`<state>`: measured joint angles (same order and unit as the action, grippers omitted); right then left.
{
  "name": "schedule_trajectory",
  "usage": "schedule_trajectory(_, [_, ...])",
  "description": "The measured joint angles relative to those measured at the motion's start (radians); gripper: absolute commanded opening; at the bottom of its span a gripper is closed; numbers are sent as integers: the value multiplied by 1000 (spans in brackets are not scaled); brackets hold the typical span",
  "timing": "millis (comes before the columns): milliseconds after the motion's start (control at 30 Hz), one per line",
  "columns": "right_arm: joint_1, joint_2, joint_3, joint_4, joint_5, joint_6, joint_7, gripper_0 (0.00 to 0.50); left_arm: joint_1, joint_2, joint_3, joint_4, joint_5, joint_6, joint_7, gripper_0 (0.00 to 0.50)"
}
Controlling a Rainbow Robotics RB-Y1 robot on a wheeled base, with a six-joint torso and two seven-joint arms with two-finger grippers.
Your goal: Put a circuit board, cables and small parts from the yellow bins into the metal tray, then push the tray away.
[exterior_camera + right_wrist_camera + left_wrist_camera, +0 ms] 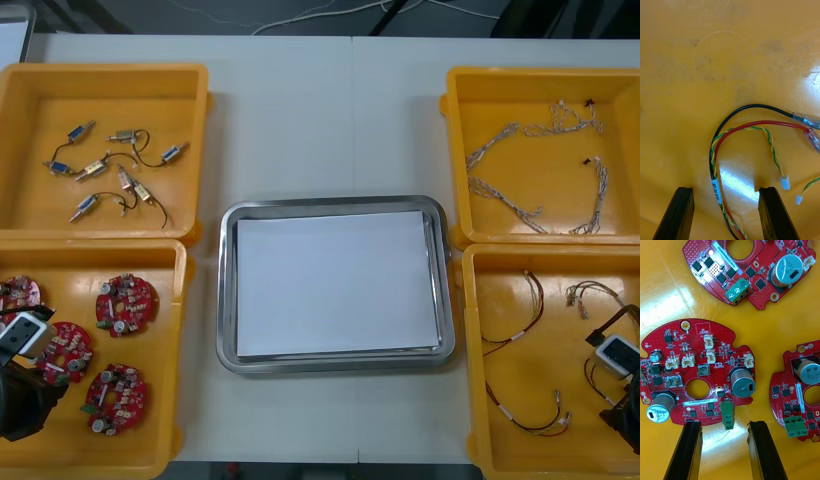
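From above: a light table [300, 110], with a shiny rectangular metal tray [227, 300], white inside, at its middle between yellow plastic bins [190, 160], two at each side. Far left bin [100, 72]: holds small metal parts [92, 168] with thin black leads, scattered. Near left bin [165, 360]: holds round red circuit boards [125, 303], flat and apart from one another. Far right bin [520, 95]: holds pale twisted cables [599, 195]. Near right bin [560, 370]: holds thin red and black cables [520, 335] in loose loops. Left gripper [28, 372]: hangs over the outer side of the near left bin, above one of the boards. Right gripper [618, 382]: hangs over the outer side of the near right bin, above the cables there.

From the left wrist: black fingers [688, 450] moderately apart, gripping nothing. Just past the tips, a nearest board [696, 363], red and round with a central hole, flat on the bin floor; carries silver cylinders and white connectors. Its green terminal block [727, 414] reaches into the gap between the two tips. Two further red boards near it, one beyond [748, 273], one beside [797, 390].

From the right wrist: black fingers [677, 213] wide apart, gripping nothing. Between them, clear of both and nearer one than the other, a cable bundle [715, 165] of black, red and twisted yellow-green wires, bound by a white sleeve [716, 189]. Curves away from the tips over the bin floor and ends in clear-sleeved terminals [807, 122] and small white plugs [784, 182].
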<state>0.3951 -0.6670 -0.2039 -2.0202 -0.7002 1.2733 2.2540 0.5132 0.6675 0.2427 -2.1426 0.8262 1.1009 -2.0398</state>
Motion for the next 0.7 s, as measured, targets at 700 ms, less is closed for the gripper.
schedule_trajectory(700, [6,36,7,0,40,-4,0,496,-2,-1,-57,6,-86,-16,0,333])
